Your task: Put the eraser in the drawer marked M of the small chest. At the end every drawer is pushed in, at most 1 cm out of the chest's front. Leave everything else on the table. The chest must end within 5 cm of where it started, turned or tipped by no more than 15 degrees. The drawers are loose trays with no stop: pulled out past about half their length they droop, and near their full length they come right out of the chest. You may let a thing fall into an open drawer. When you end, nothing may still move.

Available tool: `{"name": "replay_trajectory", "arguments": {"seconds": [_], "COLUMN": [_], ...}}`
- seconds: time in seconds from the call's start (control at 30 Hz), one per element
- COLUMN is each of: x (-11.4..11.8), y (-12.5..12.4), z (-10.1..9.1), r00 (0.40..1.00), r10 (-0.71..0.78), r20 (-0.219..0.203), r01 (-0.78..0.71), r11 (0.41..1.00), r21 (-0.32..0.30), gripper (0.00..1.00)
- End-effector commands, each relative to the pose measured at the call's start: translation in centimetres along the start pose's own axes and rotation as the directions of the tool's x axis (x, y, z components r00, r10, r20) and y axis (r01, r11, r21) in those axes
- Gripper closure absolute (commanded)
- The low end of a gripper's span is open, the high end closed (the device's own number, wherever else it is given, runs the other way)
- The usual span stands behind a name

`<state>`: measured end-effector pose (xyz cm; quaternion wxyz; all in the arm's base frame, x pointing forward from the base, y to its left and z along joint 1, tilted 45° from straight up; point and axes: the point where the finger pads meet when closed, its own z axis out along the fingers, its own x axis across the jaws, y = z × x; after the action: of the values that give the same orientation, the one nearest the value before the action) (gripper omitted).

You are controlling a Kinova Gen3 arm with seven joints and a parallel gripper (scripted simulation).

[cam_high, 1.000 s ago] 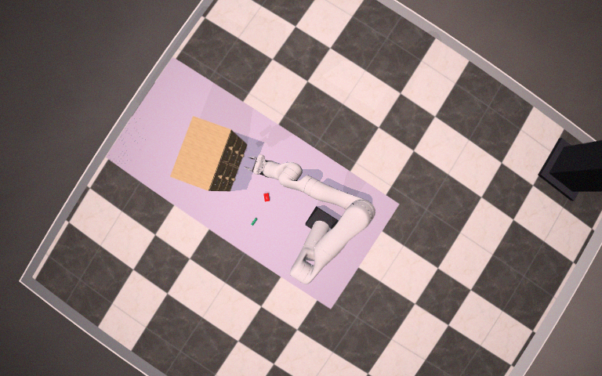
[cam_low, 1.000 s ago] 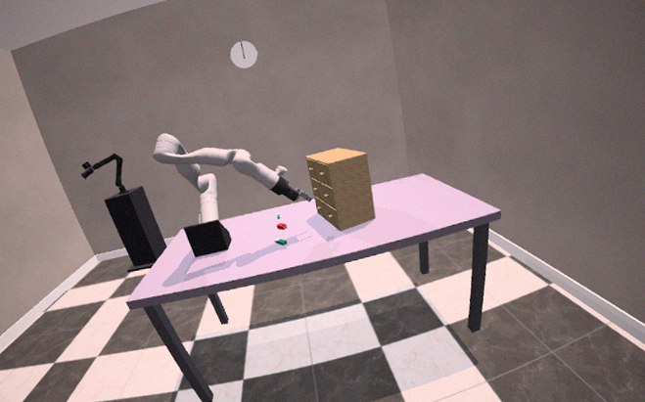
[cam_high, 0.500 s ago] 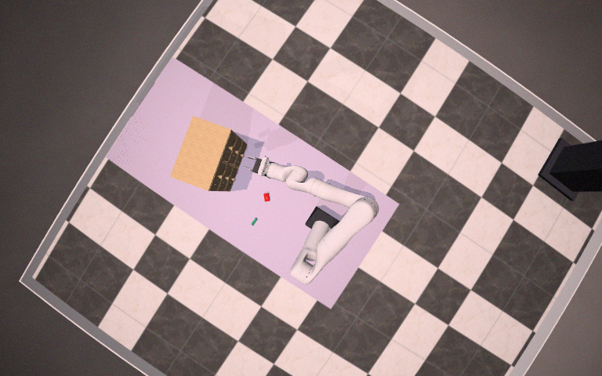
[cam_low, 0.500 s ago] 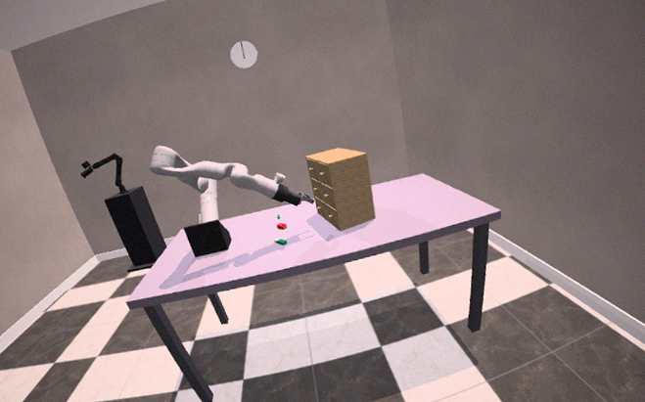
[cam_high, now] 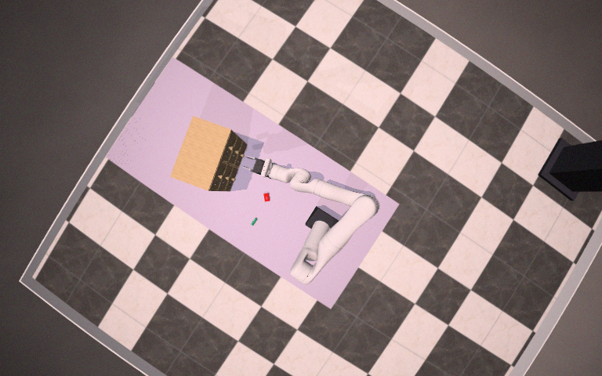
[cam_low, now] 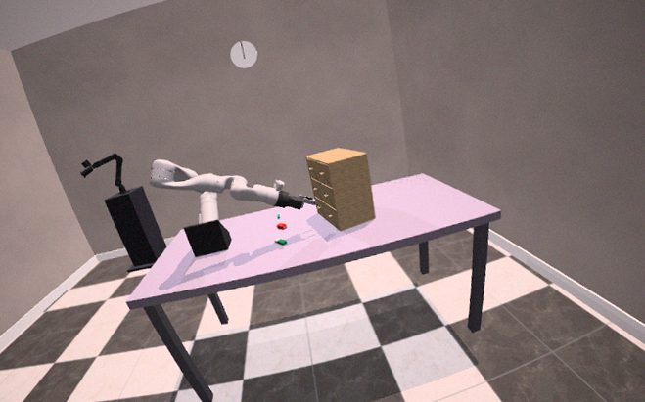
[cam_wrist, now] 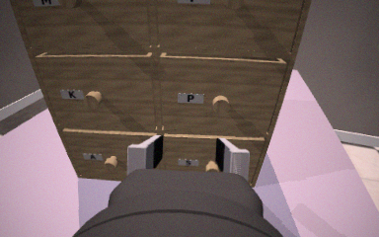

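The chest [cam_high: 199,153] [cam_low: 354,190] [cam_wrist: 157,89] stands upright with several drawers, all looking pushed in. The M drawer [cam_wrist: 94,30] is at the upper left in the wrist view, its label and knob cut by the top edge. My gripper [cam_high: 246,162] [cam_low: 312,200] [cam_wrist: 189,148] is open and empty, close before the chest's front, low in the wrist view over the A and S drawers. A red block [cam_high: 266,197] [cam_low: 281,225] and a flat green piece [cam_low: 282,242] lie on the table; I cannot tell which is the eraser. The arm hides the green piece in the top view.
A small green cylinder [cam_high: 253,221] [cam_low: 279,215] lies on the table [cam_high: 230,212] [cam_low: 418,205], beyond the red block in the exterior view. The K drawer [cam_wrist: 118,111] and P drawer [cam_wrist: 197,118] are in the middle row, with protruding knobs.
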<state>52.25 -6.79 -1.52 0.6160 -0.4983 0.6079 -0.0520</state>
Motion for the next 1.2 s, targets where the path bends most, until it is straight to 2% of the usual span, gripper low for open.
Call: {"name": "replay_trajectory", "arguments": {"seconds": [0.0, 0.37, 0.77, 1.17], "x": [-0.1, 0.1, 0.3, 0.4], "y": [0.1, 0.3, 0.5, 0.6], "z": [0.2, 1.0, 1.5, 1.6], "r00": [1.000, 1.000, 1.000, 1.000], "r10": [-0.001, 0.000, 0.001, 0.002], "r20": [0.003, -0.001, -0.004, -0.005], "r01": [0.000, 0.000, -0.001, -0.001], "r11": [0.999, 0.990, 0.983, 0.979], "r21": [0.040, 0.138, 0.184, 0.204], "gripper": [0.00, 0.00, 0.00, 0.00]}}
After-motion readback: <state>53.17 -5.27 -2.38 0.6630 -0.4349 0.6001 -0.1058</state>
